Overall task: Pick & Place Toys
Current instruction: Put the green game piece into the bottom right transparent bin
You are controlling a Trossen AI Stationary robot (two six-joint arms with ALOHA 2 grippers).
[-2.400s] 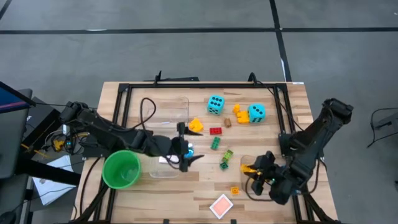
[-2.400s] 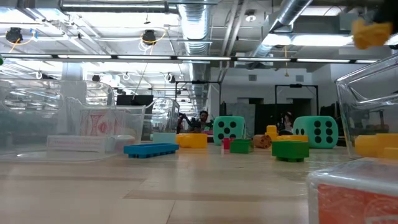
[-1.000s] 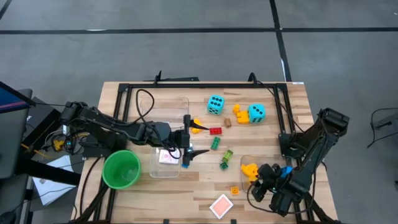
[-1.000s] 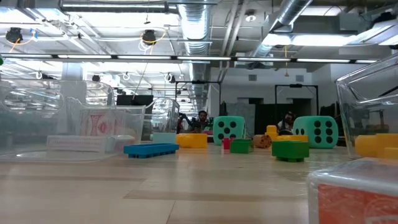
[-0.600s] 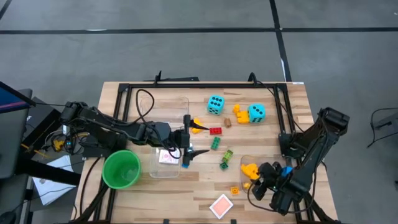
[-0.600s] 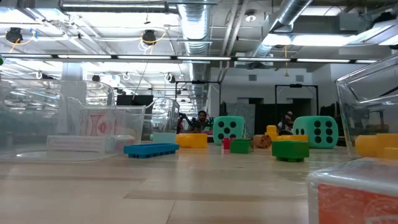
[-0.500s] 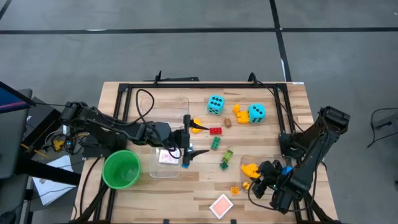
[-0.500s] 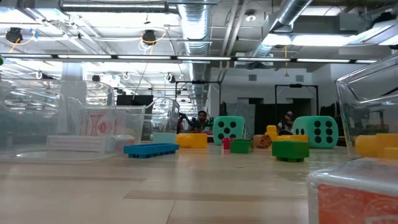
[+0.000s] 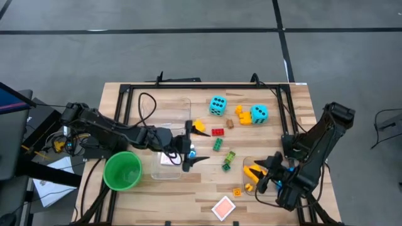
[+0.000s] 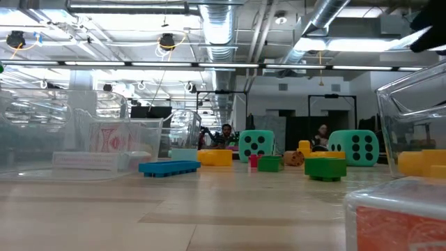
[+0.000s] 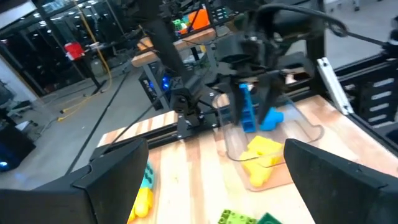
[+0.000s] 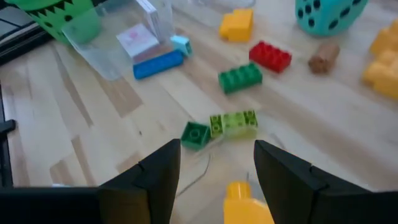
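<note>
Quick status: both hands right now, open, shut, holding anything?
Left hand: open, empty, by the clear bin.
Right hand: open, empty, above the yellow brick in its bin.

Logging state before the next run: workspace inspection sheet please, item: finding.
Surface: wooden table inside a black frame.
Job's things: two cyan dice; red brick, green bricks and orange brick loose mid-table; yellow pieces in the right clear bin; playing card at the near edge; another card in the left clear bin.
Clutter: green cup.
Grippers: left gripper open beside the left bin, empty; right gripper open above the right bin, empty.
Cables: black cable looping over the table.
Surroundings: grey floor; people far off in the low view.
</note>
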